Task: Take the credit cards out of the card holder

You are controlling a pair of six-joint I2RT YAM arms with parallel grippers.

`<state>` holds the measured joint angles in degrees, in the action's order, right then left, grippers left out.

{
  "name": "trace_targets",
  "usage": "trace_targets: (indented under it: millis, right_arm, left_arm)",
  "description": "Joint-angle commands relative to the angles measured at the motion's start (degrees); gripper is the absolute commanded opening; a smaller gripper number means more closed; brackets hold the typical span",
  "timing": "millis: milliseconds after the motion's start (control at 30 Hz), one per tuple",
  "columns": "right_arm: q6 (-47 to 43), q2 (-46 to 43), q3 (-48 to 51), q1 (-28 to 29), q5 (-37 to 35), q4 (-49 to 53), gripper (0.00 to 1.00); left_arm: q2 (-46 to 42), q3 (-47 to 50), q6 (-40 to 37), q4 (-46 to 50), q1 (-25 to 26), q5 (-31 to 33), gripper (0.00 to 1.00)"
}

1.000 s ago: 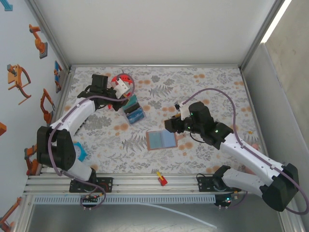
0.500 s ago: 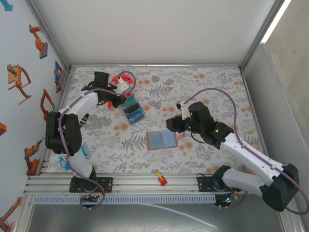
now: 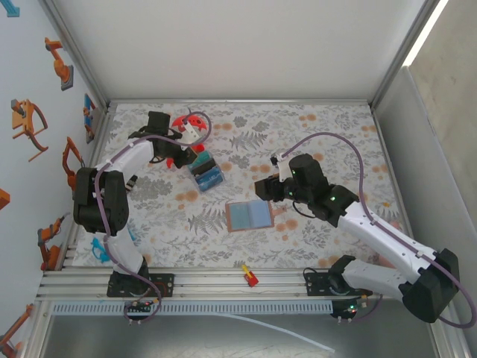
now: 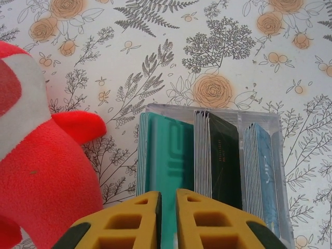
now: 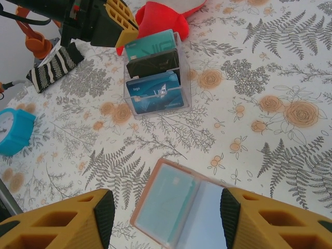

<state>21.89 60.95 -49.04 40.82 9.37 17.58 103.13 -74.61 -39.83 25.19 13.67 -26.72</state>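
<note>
Top external view showed the card holder (image 3: pixel 250 215) lying opened flat near the middle of the frame on the floral table (image 3: pixel 320 127). Its pale inside faced up, presumably so the pockets could be reached from above. The right gripper (image 3: pixel 262 190) hung just up and right of it. The left gripper (image 3: pixel 185 149) reached toward a clear tray (image 3: pixel 206 170) in the upper left, beside a red plush toy (image 3: pixel 186 123). Both sets of jaws were too small here to judge.

Left wrist view had the left gripper (image 4: pixel 168 196) at the bottom edge, over the tray, where filed cards (image 4: pixel 166 155) stood on edge in teal, black and blue groups (a sensible place to park whatever comes out). Its fingers were nearly together with a thin slit between them. Teal showed in the slit, and I could not tell whether that was a pinched card edge or the stack behind. The plush was cut off at the left.

Right wrist view showed the right gripper (image 5: pixel 166 207) spread wide and gripping nothing, a finger at each side of the card holder at bottom centre, likely lined up for a pick. A greenish card (image 5: pixel 161 202) seemed to sit in the left pocket, so the job looked unfinished. The right pocket was hard to read, and the frame cut off the holder's lower edge.
</note>
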Motion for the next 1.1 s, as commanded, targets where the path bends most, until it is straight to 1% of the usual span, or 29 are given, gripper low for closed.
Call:
trace_targets:
  millis: [0,167,200,267,333,367,433,533,567,600,667,700,767,800,867,933,1067]
  right_arm:
    - [0.33,-0.1,-1.6,0.31,-0.23,0.98,0.56]
    - [0.62,0.11,-1.5,0.31,-0.62,1.49,0.55]
    - [0.83,0.23,-1.58,0.33,-0.89,1.81,0.54]
    - [1.3,0.7,-1.72,0.4,-1.7,2.65,0.52]
    - [1.9,1.33,-1.85,0.62,-2.82,3.6,0.51]
    - [2.25,1.73,-1.92,0.93,-3.64,4.14,0.5]
    - [3.11,2.76,-2.0,1.81,-5.21,5.28,0.49]
    - [4.33,4.46,-2.2,3.93,-8.21,6.9,0.48]
    - [4.81,5.24,-2.4,4.84,-9.27,7.56,0.48]
    - [5.23,5.99,-2.64,5.79,-10.31,8.24,0.48]
    - [6.14,7.61,-3.04,7.45,-12.07,9.25,0.48]
    - [6.6,8.52,-3.32,8.35,-12.58,9.48,0.47]
    - [7.43,10.26,-3.64,10.0,-13.3,9.74,0.47]
    - [7.8,11.37,-3.79,10.84,-13.62,9.83,0.47]
    - [8.4,13.67,-4.45,12.47,-14.4,10.07,0.46]
    - [8.65,15.93,-5.15,13.86,-14.98,10.26,0.42]
    - [8.76,22.0,-7.3,16.55,-14.93,10.06,0.35]
  left_arm:
    - [-0.17,-2.38,-0.6,1.61,-0.23,-0.61,0.21]
    - [-2.64,-2.59,0.77,1.97,-0.14,-0.88,0.22]
    - [-3.52,-2.36,1.25,1.9,-0.05,-0.88,0.28]
    - [-5.56,-1.57,2.8,1.32,0.12,-0.58,0.3]
    - [-8.17,-0.03,4.98,0.02,0.42,0.14,0.37]
    - [-9.79,1.08,6.59,-1.03,0.79,0.83,0.41]
    - [-13.18,3.88,9.52,-3.33,1.78,2.6,0.54]
    - [-18.84,9.28,14.58,-7.52,4.75,8.61,0.72]
    - [-21.01,11.35,15.97,-8.85,6.25,11.46,0.76]
    - [-23.06,13.35,17.7,-10.22,7.79,14.36,0.77]
    - [-27.26,17.22,21.96,-12.55,10.05,19.06,0.83]
    - [-29.41,19.34,24.9,-14.27,11.11,22.45,0.87]
    - [-33.66,23.44,30.49,-16.83,13.28,29.65,0.99]
    - [-36.03,25.63,33.04,-17.94,14.36,33.23,0.97]
    - [-40.26,29.3,38.28,-19.07,15.8,38.65,0.97]
    - [-44.7,32.87,44.22,-19.4,16.21,42.58,0.97]
    - [-52.84,38.22,55.11,-15.84,16.29,50.5,0.97]
